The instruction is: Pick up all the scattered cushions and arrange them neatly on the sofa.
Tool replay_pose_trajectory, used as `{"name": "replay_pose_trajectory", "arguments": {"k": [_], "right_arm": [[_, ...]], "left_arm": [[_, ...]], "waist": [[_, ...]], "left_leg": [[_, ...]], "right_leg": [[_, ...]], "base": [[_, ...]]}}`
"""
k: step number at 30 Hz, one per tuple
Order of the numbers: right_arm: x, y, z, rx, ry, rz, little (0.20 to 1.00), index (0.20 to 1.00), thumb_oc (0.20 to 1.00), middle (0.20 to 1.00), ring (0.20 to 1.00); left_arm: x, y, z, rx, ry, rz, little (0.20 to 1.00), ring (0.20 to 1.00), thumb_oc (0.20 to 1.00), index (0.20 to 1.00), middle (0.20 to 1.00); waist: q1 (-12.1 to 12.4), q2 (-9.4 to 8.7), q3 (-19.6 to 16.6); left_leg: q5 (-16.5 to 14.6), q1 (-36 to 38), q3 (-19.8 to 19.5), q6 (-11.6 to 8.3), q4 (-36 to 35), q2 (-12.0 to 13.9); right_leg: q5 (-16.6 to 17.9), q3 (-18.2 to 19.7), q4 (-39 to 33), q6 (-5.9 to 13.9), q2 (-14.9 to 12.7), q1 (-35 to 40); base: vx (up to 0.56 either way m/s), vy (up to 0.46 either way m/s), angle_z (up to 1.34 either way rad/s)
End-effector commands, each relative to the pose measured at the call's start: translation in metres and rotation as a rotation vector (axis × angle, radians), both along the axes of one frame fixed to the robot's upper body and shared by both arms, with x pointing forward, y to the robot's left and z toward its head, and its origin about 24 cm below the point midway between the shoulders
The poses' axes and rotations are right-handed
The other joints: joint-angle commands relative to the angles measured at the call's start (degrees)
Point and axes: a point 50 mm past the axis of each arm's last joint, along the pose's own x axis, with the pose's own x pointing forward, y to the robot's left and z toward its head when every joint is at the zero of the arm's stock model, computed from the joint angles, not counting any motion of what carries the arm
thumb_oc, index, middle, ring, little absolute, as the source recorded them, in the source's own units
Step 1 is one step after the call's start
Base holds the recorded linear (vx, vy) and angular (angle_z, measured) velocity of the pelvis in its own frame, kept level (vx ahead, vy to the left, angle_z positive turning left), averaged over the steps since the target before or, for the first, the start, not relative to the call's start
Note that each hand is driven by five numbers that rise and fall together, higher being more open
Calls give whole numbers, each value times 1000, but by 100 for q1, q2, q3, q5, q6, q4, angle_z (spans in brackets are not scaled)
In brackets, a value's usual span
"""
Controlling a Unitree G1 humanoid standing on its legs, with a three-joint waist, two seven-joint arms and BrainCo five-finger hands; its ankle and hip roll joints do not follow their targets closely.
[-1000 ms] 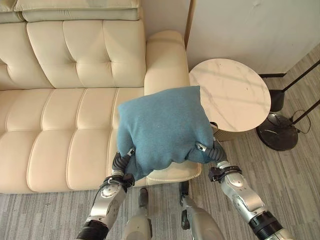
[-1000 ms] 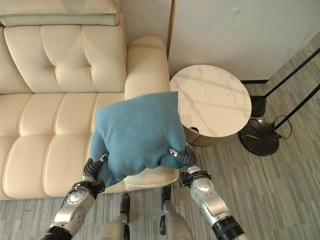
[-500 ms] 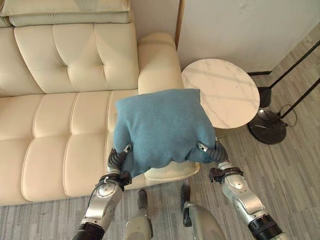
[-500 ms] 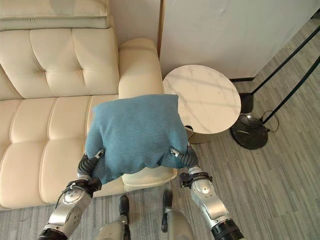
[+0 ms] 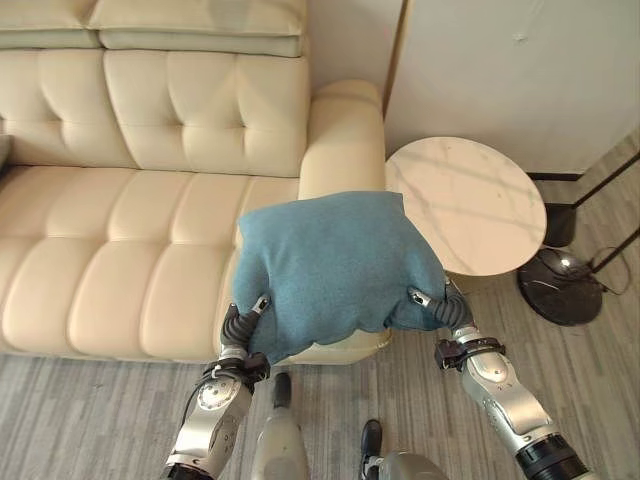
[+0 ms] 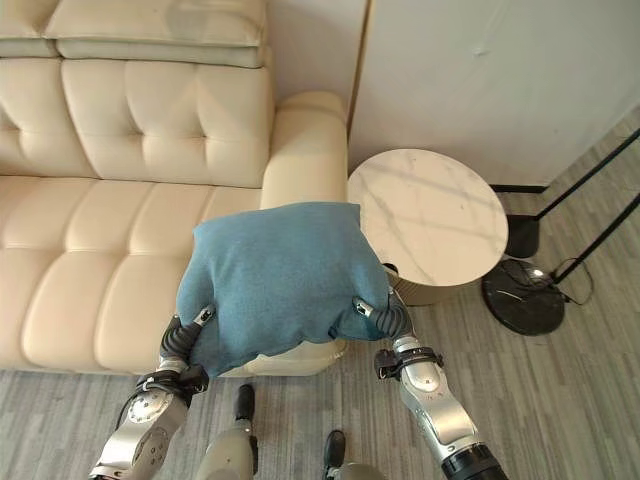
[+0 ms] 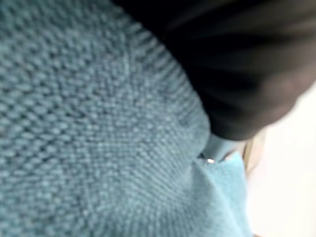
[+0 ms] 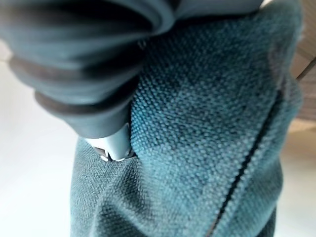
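A blue cushion (image 5: 335, 265) hangs in the air over the front right corner of the cream sofa (image 5: 130, 240), just before its right armrest (image 5: 345, 140). My left hand (image 5: 240, 325) grips its lower left corner and my right hand (image 5: 440, 308) its lower right corner. On each side a thumb presses into the top of the cloth, and the fingers are hidden beneath. In the left wrist view the cushion's weave (image 7: 89, 123) lies right against the dark cover (image 7: 237, 64). The right wrist view shows the cushion's seam side (image 8: 207, 123) pinched beside the hand (image 8: 84, 64).
A round marble side table (image 5: 470, 200) stands right of the armrest, close to my right arm. A black lamp base (image 5: 558, 288) with thin poles sits further right on the grey floor. Flat cream pads (image 5: 190, 20) lie along the sofa's back. A white wall rises behind the table.
The whole picture has shifted, so the camera moved and more of the sofa's left shows. The cushion stays held in both hands over the sofa's right end.
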Motion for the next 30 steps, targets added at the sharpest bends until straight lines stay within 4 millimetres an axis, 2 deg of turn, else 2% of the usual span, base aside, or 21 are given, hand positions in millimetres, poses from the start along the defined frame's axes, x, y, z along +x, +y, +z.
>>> {"name": "replay_pose_trajectory", "arguments": {"k": [1, 2, 3, 5, 6, 7, 9, 12, 13, 14, 18, 19, 21, 23, 24, 25, 26, 27, 29, 30], "right_arm": [[5, 27, 65, 155, -331, 106, 200, 200, 200, 200, 200], [4, 25, 70, 163, -358, 101, 200, 200, 200, 200, 200], [3, 23, 72, 170, -369, 97, 200, 200, 200, 200, 200], [0, 19, 73, 178, -381, 81, 200, 200, 200, 200, 200], [0, 19, 73, 178, -380, 81, 200, 200, 200, 200, 200], [0, 15, 73, 174, -386, 69, 200, 200, 200, 200, 200], [-3, 9, 71, 173, -379, 47, 200, 200, 200, 200, 200], [-7, 3, 71, 181, -380, 27, 200, 200, 200, 200, 200], [-9, 1, 68, 191, -369, 15, 200, 200, 200, 200, 200], [-10, 2, 65, 208, -356, 21, 200, 200, 200, 200, 200], [-8, 7, 60, 238, -328, 26, 200, 200, 200, 200, 200], [-8, 7, 60, 239, -328, 26, 200, 200, 200, 200, 200], [-7, 10, 60, 249, -325, 35, 200, 200, 200, 200, 200], [-5, 14, 61, 261, -327, 39, 200, 200, 200, 200, 200], [-5, 14, 61, 261, -328, 39, 200, 200, 200, 200, 200], [-6, 15, 61, 271, -332, 26, 200, 200, 200, 200, 200], [-5, 15, 61, 271, -333, 25, 200, 200, 200, 200, 200], [-6, 15, 61, 278, -336, 11, 200, 200, 200, 200, 200], [-6, 15, 61, 287, -339, 4, 200, 200, 200, 200, 200], [-8, 15, 56, 299, -318, -5, 200, 200, 200, 200, 200]], "left_arm": [[21, 3, 74, 65, -380, -29, 200, 200, 200, 200, 200], [19, 3, 80, 80, -412, -31, 200, 200, 200, 200, 200], [18, 3, 82, 92, -424, -28, 200, 200, 200, 200, 200], [17, 3, 84, 102, -437, -17, 200, 200, 200, 200, 200], [17, 3, 84, 102, -436, -17, 200, 200, 200, 200, 200], [17, 3, 85, 104, -442, -15, 200, 200, 200, 200, 200], [17, 0, 84, 88, -442, -20, 200, 200, 200, 200, 200], [15, -3, 82, 70, -436, -38, 200, 200, 200, 200, 200], [13, -3, 79, 59, -421, -41, 200, 200, 200, 200, 200], [10, -1, 74, 72, -397, -48, 200, 200, 200, 200, 200], [8, 2, 66, 98, -356, -64, 200, 200, 200, 200, 200], [8, 2, 66, 99, -356, -64, 200, 200, 200, 200, 200], [8, 5, 65, 114, -350, -58, 200, 200, 200, 200, 200], [10, 7, 66, 139, -348, -57, 200, 200, 200, 200, 200], [10, 7, 66, 139, -348, -57, 200, 200, 200, 200, 200], [12, 6, 68, 146, -353, -56, 200, 200, 200, 200, 200], [13, 6, 68, 147, -354, -56, 200, 200, 200, 200, 200], [16, 5, 70, 158, -360, -57, 200, 200, 200, 200, 200], [17, 4, 72, 167, -365, -58, 200, 200, 200, 200, 200], [18, 1, 70, 163, -360, -64, 200, 200, 200, 200, 200]], "waist": [[-142, -553, -298], [-229, -549, -367], [-274, -516, -403], [-371, -452, -470], [-375, -449, -467], [-434, -427, -484], [-550, -377, -504], [-667, -275, -586], [-699, -211, -636], [-682, -176, -701], [-615, -301, -760], [-615, -308, -760], [-557, -401, -744], [-475, -534, -717], [-475, -542, -716], [-460, -575, -677], [-461, -584, -676], [-479, -572, -614], [-521, -576, -573], [-681, -516, -517]], "left_leg": [[-1208, 11, 324, 222, 502, -421], [-1387, 319, 475, 194, 558, -231], [-1434, 507, 593, 168, 514, -113], [-1377, 757, 854, 82, 361, 132], [-1372, 765, 851, 80, 352, 132], [-1328, 856, 1053, 30, 298, 281], [-1252, 1016, 1302, -150, 296, 540], [-1240, 1187, 1664, -273, 24, 633], [-1165, 1245, 1875, -275, -274, 593], [-1183, 1370, 1885, -259, -570, 492], [-1413, 1354, 1720, -80, -616, 192], [-1417, 1356, 1722, -73, -616, 183], [-1505, 1359, 1678, 24, -606, 58], [-1642, 1309, 1531, 198, -586, -195], [-1645, 1307, 1530, 207, -585, -205], [-1732, 1296, 1394, 329, -592, -390], [-1736, 1292, 1392, 339, -591, -405], [-1800, 1315, 1224, 461, -616, -589], [-1843, 1330, 1169, 526, -626, -671], [-1794, 1345, 1026, 593, -652, -724]], "right_leg": [[-246, 18, -279, 157, -200, -99], [-230, -149, -341, 154, -273, -109], [-248, -255, -347, 158, -306, -105], [-236, -481, -380, 166, -373, -80], [-237, -485, -382, 165, -371, -74], [-219, -621, -373, 170, -437, -86], [-285, -829, -373, 201, -534, 9], [-212, -1172, -430, 259, -663, 78], [-110, -1363, -462, 319, -737, 117], [-35, -1448, -481, 388, -782, 163], [148, -1478, -491, 542, -961, 177], [151, -1476, -489, 549, -970, 177], [212, -1447, -469, 626, -1064, 188], [284, -1378, -361, 753, -1250, 152], [281, -1378, -351, 760, -1263, 147], [291, -1249, -114, 819, -1412, 79], [280, -1247, -86, 830, -1433, 64], [418, -1062, 417, 869, -1609, -75], [461, -897, 725, 895, -1669, -190], [353, -316, 932, 695, -1190, -563]], "base": [[-123, -18, 52], [-92, 35, 53], [-76, 71, 69], [-42, 79, 53], [-49, 87, 52], [-60, 85, 71], [3, 126, 80], [-17, 190, 129], [10, 338, 129], [45, 434, 112], [53, 248, 55], [42, 148, 16], [52, 228, 3], [43, 254, 3], [38, 248, 9], [31, 186, 14], [68, 368, 16], [56, 251, 29], [45, 226, 45], [68, 171, 68]]}}
